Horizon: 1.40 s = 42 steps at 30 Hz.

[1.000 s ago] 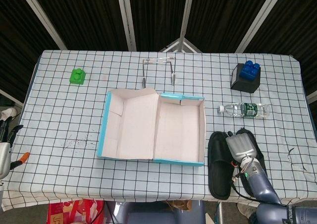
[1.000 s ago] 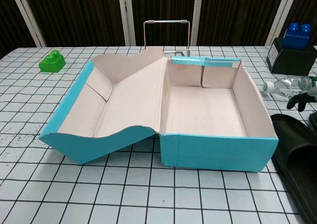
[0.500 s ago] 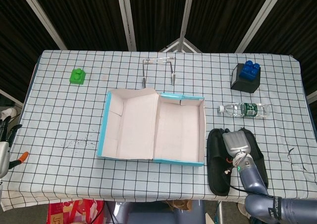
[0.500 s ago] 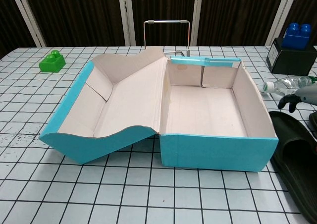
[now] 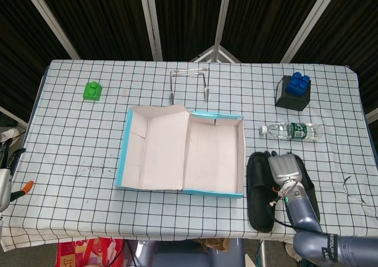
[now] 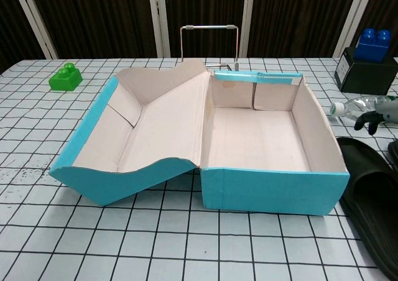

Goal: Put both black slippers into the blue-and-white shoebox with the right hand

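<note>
Right hand [image 5: 286, 171]: over the black slippers [image 5: 261, 190], just right of the blue-and-white shoebox [image 5: 183, 152]; grip cannot be told.
Slippers: side by side on the checked tablecloth [image 5: 77, 131], outside the shoebox.
Shoebox: open, lid folded left.
Water bottle [image 5: 292, 131]: lying behind the slippers.

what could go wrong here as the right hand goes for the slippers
1. The two black slippers lie side by side under the right hand, so it may catch both or slip off.
2. The water bottle lies just beyond the slippers; a lift could knock it rolling.
3. The slippers sit close beside the shoebox wall, so a low carry could snag or shove it.
</note>
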{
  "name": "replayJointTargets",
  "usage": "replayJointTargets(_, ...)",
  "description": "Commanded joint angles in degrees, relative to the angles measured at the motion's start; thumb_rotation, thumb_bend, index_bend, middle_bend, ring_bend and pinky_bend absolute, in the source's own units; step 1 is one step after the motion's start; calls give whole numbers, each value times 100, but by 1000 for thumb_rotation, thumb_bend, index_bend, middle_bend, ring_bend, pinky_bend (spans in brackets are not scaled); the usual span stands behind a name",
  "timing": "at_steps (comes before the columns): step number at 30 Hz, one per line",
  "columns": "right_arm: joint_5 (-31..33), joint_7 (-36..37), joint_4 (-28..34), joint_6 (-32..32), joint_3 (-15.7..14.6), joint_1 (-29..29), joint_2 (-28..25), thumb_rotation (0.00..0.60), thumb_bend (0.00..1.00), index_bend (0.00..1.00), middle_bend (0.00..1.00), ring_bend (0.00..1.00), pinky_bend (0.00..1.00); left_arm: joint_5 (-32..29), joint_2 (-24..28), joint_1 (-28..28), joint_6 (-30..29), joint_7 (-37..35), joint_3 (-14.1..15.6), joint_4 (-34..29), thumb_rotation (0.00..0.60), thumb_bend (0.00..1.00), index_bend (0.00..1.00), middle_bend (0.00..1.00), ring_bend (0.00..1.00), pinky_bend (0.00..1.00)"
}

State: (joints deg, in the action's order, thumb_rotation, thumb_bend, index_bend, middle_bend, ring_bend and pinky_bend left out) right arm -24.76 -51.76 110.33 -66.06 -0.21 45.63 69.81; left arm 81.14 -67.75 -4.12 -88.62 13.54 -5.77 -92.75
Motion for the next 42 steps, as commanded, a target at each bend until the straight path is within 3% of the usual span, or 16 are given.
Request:
replayJointTargets(1,-6,-120,312,-147,-28,53,-220,600,67,146,196,1000,1000,-9,5,11,-25,3,-9,-2,600,253,211,0,0,117)
replayJointTargets(7,172,-49,979,-268,180,167,-690,600,67,138,193,1000,1000,-83,-15,15,-42,65,-46,32,600,253,206,0,0,117)
replayJointTargets(12,811,123,1383,-174,500,370,-1010,600,67,120,179,1000,1000,31,-175,-42,-152,29,-110,262,600,253,201,0,0,117)
replayJointTargets(18,1511,36,1346,-37,510,624,-938,600,66,78,151,1000,1000,444,-612,-100,-657,-539,-259,939,600,251,188,0,0,116)
replayJointTargets(25,2349,44,968,140,459,846,-626,600,67,63,134,1000,1000,281,-587,-122,-424,-748,-248,1111,600,251,187,0,0,116)
replayJointTargets(36,1404,206,396,-231,146,658,60,600,67,63,132,1000,1000,229,-439,-83,-404,-699,-235,886,600,251,187,0,0,116)
replayJointTargets(42,1270,186,192,-217,101,643,263,600,66,63,131,1000,1000,194,-423,-76,-382,-656,-231,863,600,251,187,0,0,116)
